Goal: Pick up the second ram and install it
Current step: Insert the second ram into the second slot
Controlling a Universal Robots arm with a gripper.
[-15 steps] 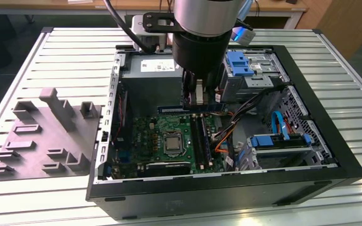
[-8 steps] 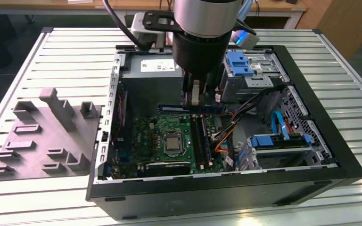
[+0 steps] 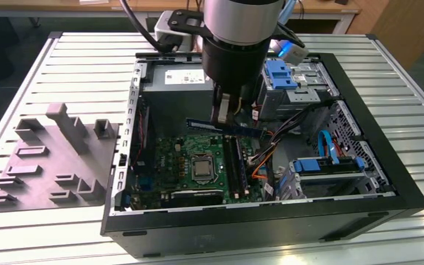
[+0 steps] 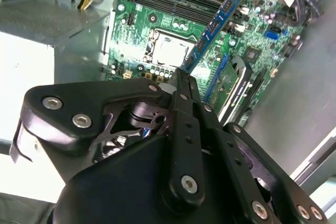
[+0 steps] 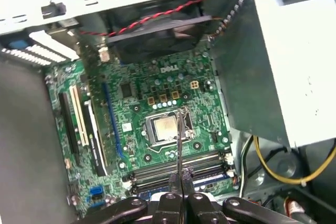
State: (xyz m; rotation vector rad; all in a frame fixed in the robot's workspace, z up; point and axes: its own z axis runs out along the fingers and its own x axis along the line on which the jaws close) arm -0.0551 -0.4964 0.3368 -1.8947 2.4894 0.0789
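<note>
**Memory stick clamped, held crosswise above the slots**

Exterior view: the black two-finger gripper (image 3: 223,113) is closed on the second ram (image 3: 231,128), a long, thin blue-green memory stick. It grips the stick near the middle, so the stick juts out level on both sides of the fingers. Beneath the gripper lies the green motherboard (image 3: 190,160) in the open black computer case (image 3: 271,226). The long black slot rails (image 3: 234,160) are just below the stick and apart from it. The grey moulded plastic holder tray (image 3: 50,160) sits well away from the gripper, outside the case.

Second wrist view: the stick (image 4: 215,24) reaches out from the fingertips of the gripper (image 4: 179,74) over the board. The square metal processor socket (image 4: 168,51) lies beyond the gripper, beside the stick.

First wrist view: the stick shows edge-on as a thin line (image 5: 178,140) running out from the gripper (image 5: 181,182). It crosses the slot rails (image 5: 178,162) roughly at right angles.

Judgement: a good seating needs the stick turned until it runs along a free rail, with its contact edge level and centred between the end latches. The descent should be slow and straight, since a tilted stick would likely jam or load one end. The firm mid-length grip favours an even push.
</note>
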